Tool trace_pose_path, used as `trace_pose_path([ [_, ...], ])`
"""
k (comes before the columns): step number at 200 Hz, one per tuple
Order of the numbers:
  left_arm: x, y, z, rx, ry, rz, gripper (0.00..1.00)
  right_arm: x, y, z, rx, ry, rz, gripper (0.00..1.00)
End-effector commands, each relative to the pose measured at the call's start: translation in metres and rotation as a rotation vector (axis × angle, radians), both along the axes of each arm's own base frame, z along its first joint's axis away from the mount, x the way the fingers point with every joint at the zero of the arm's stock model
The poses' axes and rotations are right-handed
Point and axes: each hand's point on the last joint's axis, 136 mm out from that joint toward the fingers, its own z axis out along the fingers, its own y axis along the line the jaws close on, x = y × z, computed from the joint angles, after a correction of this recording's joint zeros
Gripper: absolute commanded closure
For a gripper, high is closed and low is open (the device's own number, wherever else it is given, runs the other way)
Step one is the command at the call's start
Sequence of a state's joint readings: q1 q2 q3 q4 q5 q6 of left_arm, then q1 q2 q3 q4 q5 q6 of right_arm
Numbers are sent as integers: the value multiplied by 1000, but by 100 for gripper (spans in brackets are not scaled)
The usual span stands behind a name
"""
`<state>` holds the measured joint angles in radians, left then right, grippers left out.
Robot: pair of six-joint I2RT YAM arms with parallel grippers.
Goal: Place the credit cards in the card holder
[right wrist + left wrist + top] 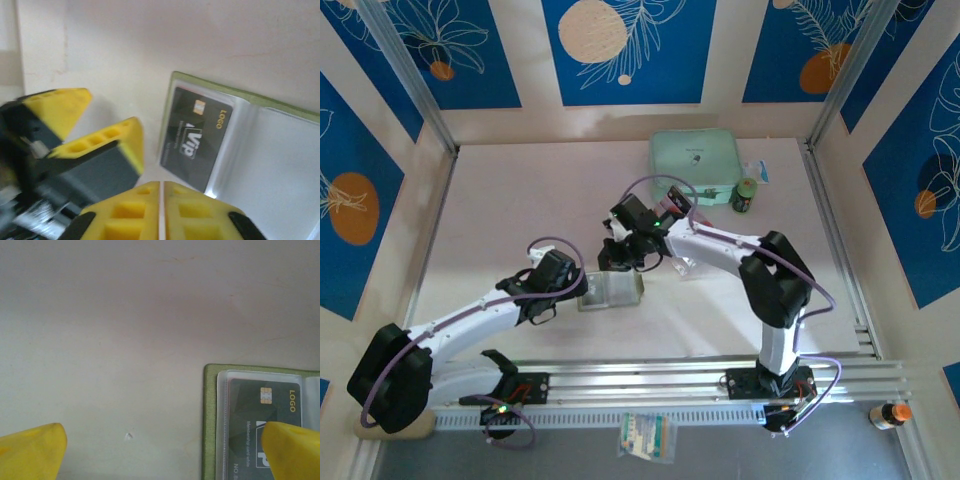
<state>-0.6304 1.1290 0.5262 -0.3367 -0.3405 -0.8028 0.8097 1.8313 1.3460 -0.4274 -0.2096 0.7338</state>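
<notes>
Just ahead of the right gripper (161, 192), and slightly to its right, the card holder (200, 82) lies open and flat on the table, its clear sleeves facing up. A black credit card (192, 135) marked VIP sits in the sleeve nearest the gripper, its long axis pointing away from the fingertips. The right jaws are nearly closed, with a pale hairline between the pads; whether that line is table or a card edge cannot be told. Beside it, the left gripper (165, 440) is spread wide, with one finger over the holder's edge and the other over bare table, so the holder sits toward that gripper's right side. Seen from above, both grippers crowd the holder (612, 292); the right gripper looks slightly nearer, and the left is probably placed to pin the wallet while the right brings another card.
</notes>
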Motion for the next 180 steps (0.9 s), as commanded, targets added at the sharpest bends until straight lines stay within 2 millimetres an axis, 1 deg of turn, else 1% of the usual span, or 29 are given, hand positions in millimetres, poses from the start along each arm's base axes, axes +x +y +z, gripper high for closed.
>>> trace_pose_path([
  [1,6,-2,8,-12,-4,8,0,0,-13,17,-10,65,-83,83],
  [7,5,-2,9,-14,-1,11,0,1,-15,21,-5,79,-98,80],
  [15,5,-2,10,-18,2,18,0,3,-18,26,0,102,-123,74],
  [32,5,0,12,-23,2,39,0,8,-22,37,23,151,-165,72],
  [69,6,8,15,-31,-16,118,0,16,-24,60,87,253,-229,70],
  [110,4,20,11,-40,-33,219,0,28,-35,76,36,360,-335,70],
  [131,5,24,13,-37,-33,254,0,34,-32,98,90,406,-334,71],
  [149,8,24,18,-40,-40,264,0,40,-30,117,159,413,-335,71],
  [165,10,23,22,-38,-45,261,0,44,-31,133,199,371,-343,71],
  [180,10,24,24,-33,-46,261,0,47,-34,136,213,359,-352,71],
])
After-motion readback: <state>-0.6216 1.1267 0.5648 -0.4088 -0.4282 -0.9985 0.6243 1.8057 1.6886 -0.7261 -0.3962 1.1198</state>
